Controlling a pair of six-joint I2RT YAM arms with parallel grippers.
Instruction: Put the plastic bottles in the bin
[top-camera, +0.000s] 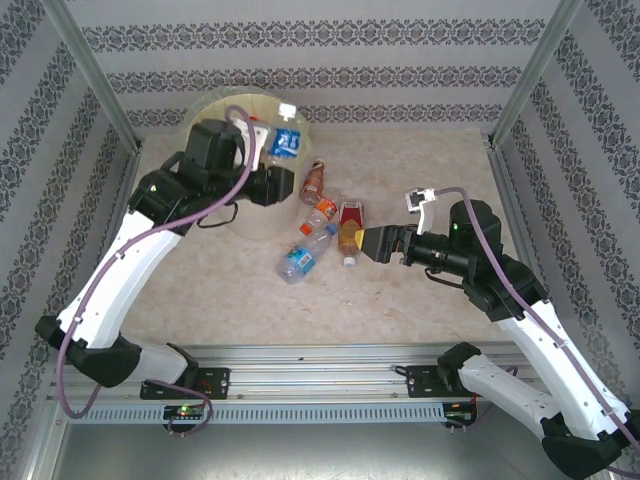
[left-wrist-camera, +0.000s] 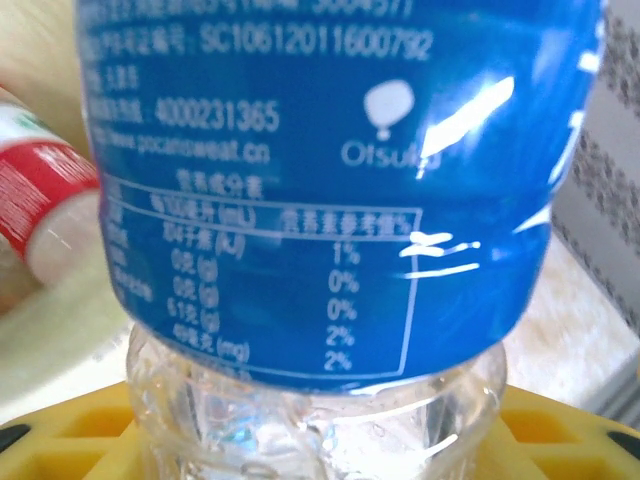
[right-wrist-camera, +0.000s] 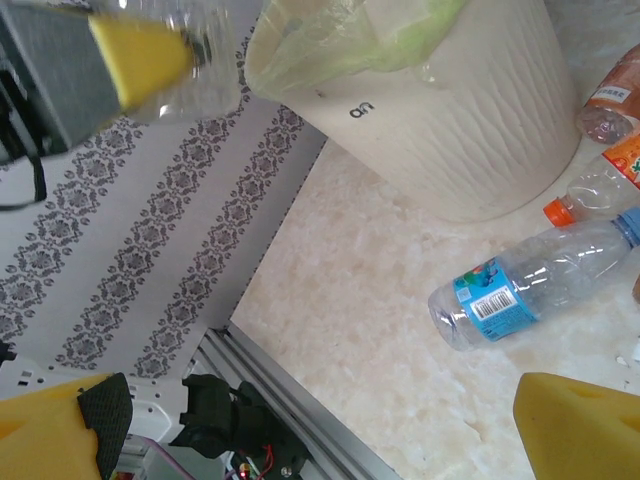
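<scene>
My left gripper (top-camera: 281, 165) is shut on a clear plastic bottle with a blue label (top-camera: 286, 140) and holds it over the rim of the bin (top-camera: 215, 115). In the left wrist view this bottle (left-wrist-camera: 320, 200) sits between my yellow fingers (left-wrist-camera: 75, 440). A red-labelled bottle (left-wrist-camera: 40, 195) lies below it inside the bin. My right gripper (top-camera: 372, 243) is open high above the table, where a red-labelled bottle (top-camera: 349, 228) lies. Three more bottles lie near the bin: a brownish one (top-camera: 314, 182), an orange-capped one (top-camera: 322, 211) and a blue-capped one (top-camera: 303, 255).
The right wrist view has the bin's ribbed wall (right-wrist-camera: 470, 120), the blue-capped bottle (right-wrist-camera: 520, 288) and bare table up to the metal rail (right-wrist-camera: 300, 410). Patterned walls enclose the table on three sides.
</scene>
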